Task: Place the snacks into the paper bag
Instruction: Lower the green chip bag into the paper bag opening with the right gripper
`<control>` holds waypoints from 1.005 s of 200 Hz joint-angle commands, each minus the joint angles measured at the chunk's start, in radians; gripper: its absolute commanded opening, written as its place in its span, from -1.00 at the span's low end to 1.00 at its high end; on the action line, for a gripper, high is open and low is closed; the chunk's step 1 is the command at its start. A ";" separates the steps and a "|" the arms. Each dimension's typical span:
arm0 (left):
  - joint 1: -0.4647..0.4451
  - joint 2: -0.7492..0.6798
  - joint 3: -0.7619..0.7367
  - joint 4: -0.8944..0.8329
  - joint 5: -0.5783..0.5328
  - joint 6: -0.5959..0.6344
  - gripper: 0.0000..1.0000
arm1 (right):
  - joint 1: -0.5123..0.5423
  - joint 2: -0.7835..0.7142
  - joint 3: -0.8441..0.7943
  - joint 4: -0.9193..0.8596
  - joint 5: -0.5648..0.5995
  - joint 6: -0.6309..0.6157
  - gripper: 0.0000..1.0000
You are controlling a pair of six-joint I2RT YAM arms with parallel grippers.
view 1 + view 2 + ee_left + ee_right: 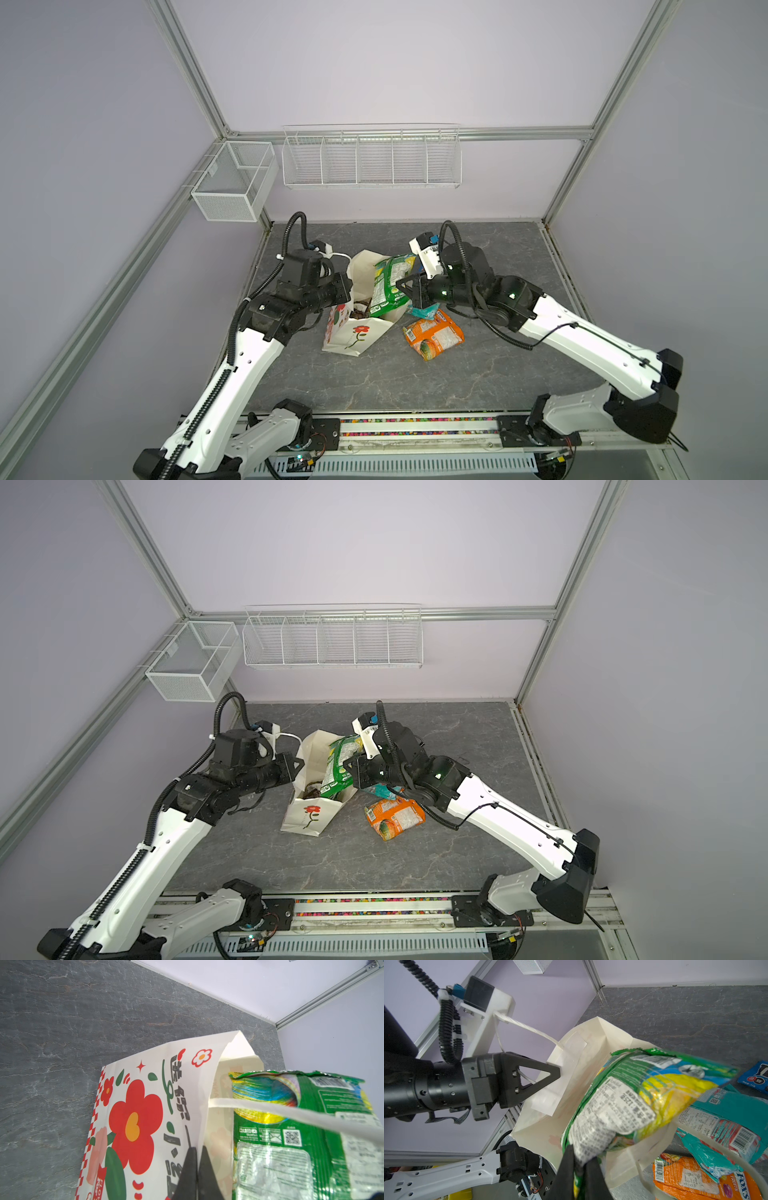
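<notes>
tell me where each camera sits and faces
Top views: high in front, looking down on grey stone table; left arm, right arm show.
Left wrist: on left arm, facing white flowered paper bag; left gripper pinches its rim.
Right wrist: on right arm, facing bag's mouth; right gripper holds crinkly green packet.
Shared by all: bag, packet.

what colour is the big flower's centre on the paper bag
Orange-yellow; red flower on the white paper gift bag, best in left wrist view.

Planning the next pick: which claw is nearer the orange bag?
Right. The right claw, holding the green bag, hangs just behind the orange bag; the left claw pinches the paper bag's farther wall.
</notes>
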 commanded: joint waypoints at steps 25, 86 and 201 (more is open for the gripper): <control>-0.005 -0.013 -0.010 0.013 0.015 -0.013 -1.00 | 0.009 0.012 0.033 0.074 -0.010 0.018 -0.86; -0.008 -0.010 -0.009 0.017 0.018 -0.016 -1.00 | 0.015 0.029 0.039 0.078 -0.005 0.025 -0.86; -0.011 -0.010 -0.011 0.019 0.019 -0.016 -1.00 | 0.023 0.074 0.061 0.081 -0.001 0.048 -0.86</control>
